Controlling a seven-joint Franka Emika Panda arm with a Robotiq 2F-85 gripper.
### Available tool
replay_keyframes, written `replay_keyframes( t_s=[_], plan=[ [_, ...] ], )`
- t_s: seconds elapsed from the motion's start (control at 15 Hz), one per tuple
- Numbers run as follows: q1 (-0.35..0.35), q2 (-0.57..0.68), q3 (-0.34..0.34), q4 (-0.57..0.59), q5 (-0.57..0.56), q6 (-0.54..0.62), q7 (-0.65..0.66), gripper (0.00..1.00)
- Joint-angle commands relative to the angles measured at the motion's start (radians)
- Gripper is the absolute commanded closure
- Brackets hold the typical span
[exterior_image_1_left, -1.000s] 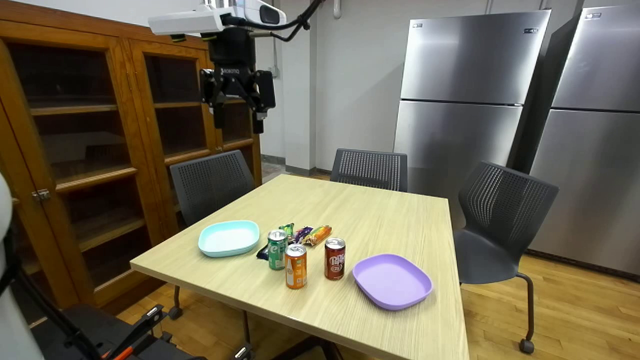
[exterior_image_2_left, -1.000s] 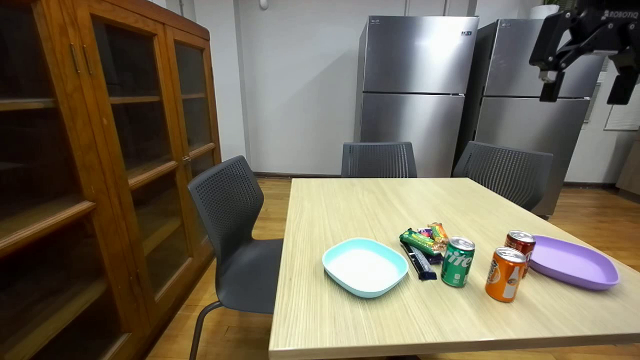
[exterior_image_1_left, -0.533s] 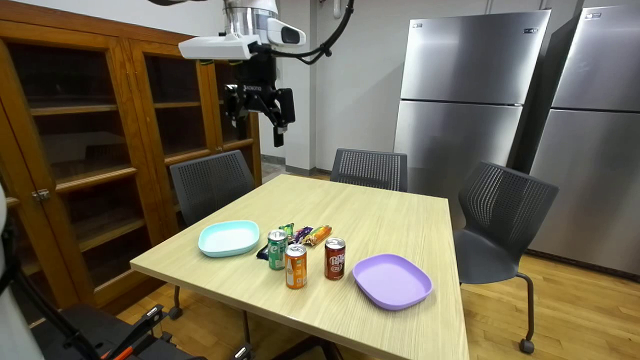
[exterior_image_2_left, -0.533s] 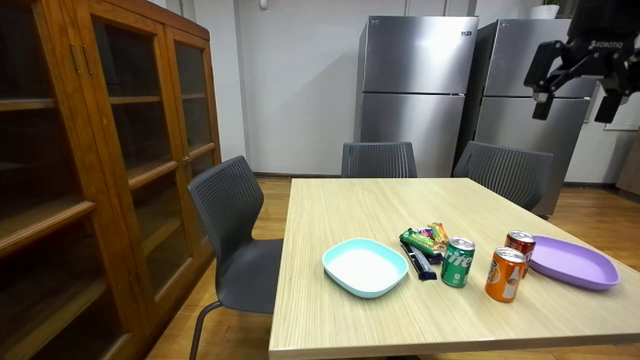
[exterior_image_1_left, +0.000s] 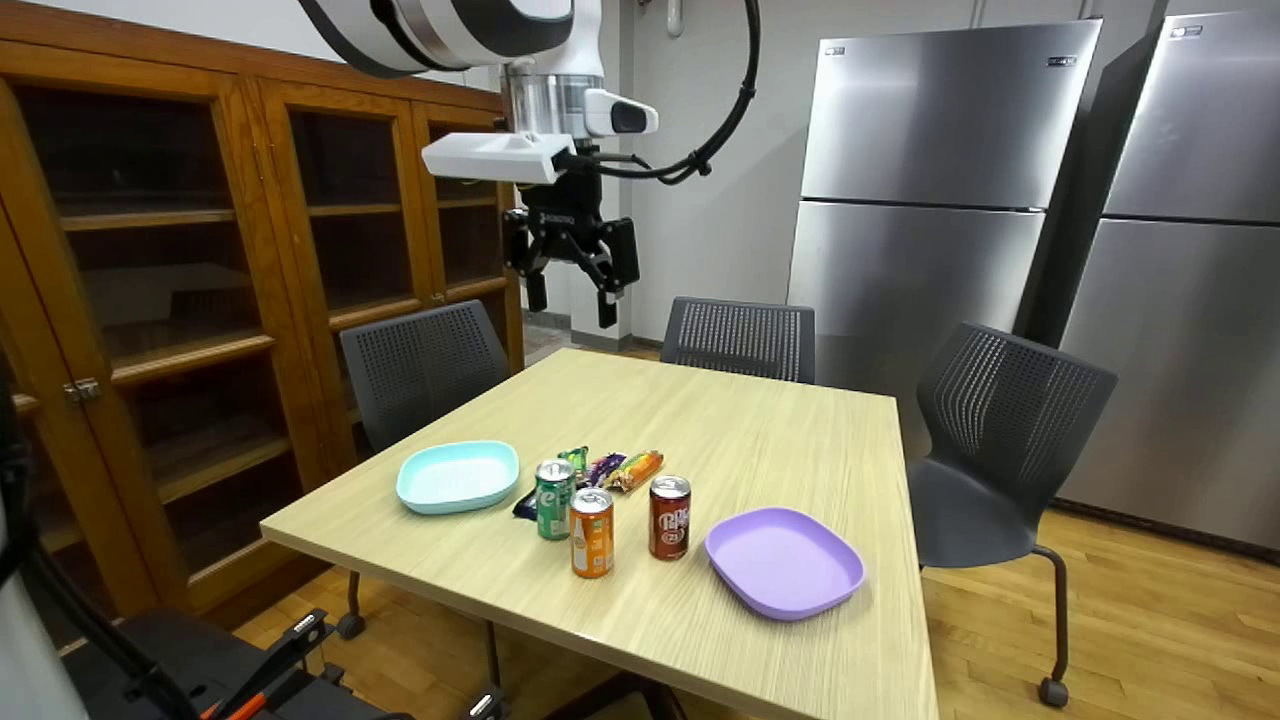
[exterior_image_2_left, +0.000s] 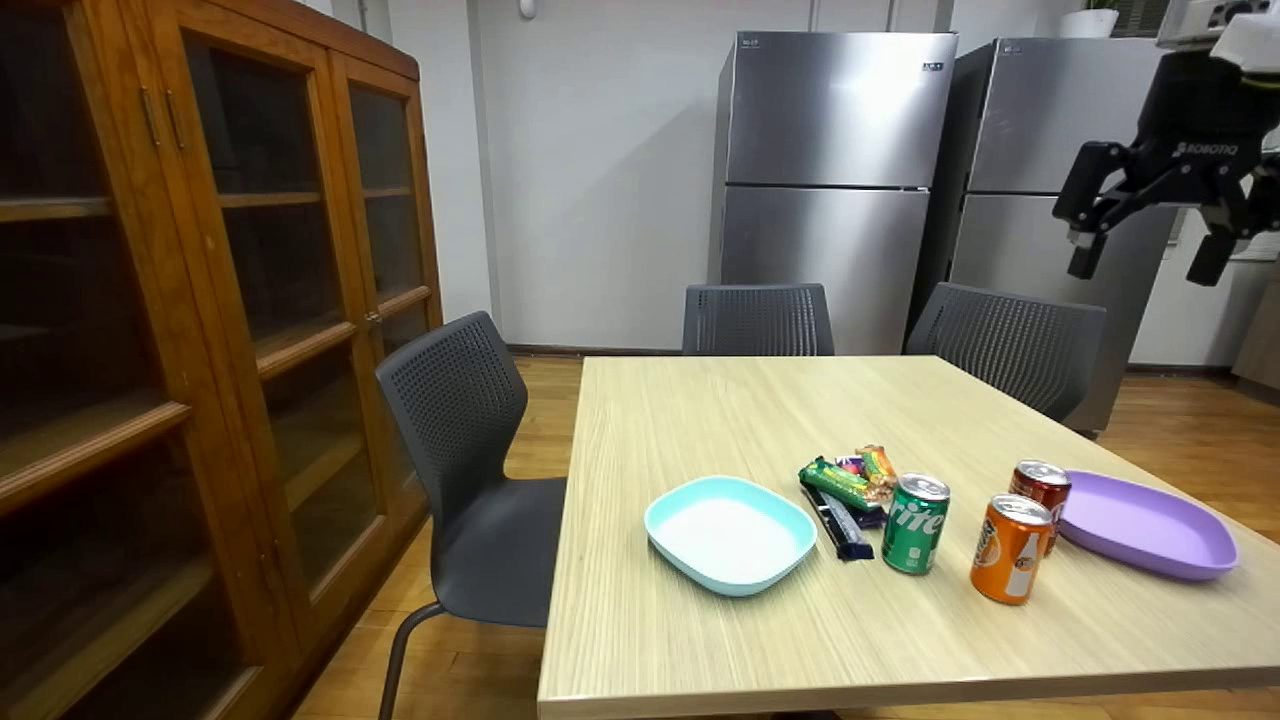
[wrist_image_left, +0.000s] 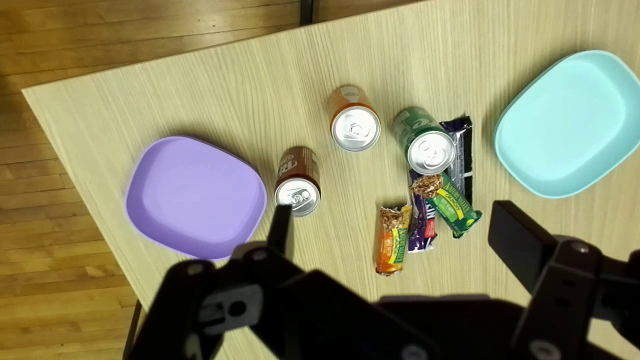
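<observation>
Hanging well above table (exterior_image_1_left: 790, 430), with gripper (exterior_image_1_left: 572, 303) spread wide apart, holding nothing. In both exterior views, see bars (exterior_image_1_left: 606, 468) beside green can (exterior_image_1_left: 554, 505), between cyan tray (exterior_image_1_left: 460, 476) at left and purple tray (exterior_image_1_left: 785, 562) at right. Better to descend slowly and straight, avoiding all 3 cans (exterior_image_1_left: 592, 537); use the gap between bars and red can (exterior_image_1_left: 669, 520); mind the table's near edge.

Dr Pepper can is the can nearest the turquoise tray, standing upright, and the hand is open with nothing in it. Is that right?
Not quite. The Dr Pepper can is the can nearest the purple tray, not the turquoise tray; the wrist view shows it. It does stand upright, and the hand is open with nothing in it.
</observation>
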Motion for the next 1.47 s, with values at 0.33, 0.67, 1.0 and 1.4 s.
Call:
replay_keyframes(
  t_s=[0.33,0.67,1.0,1.4],
  plan=[
    [-0.058,0.137,-0.004,-0.026,-0.012,0.211,0.042,0.0],
    [-0.067,0.25,0.0,-0.01,-0.021,0.329,0.116,0.0],
    [-0.067,0.359,-0.012,0.023,-0.06,0.419,0.223,0.0],
    [-0.046,0.498,-0.051,0.111,-0.075,0.445,0.313,0.0]
  ],
)
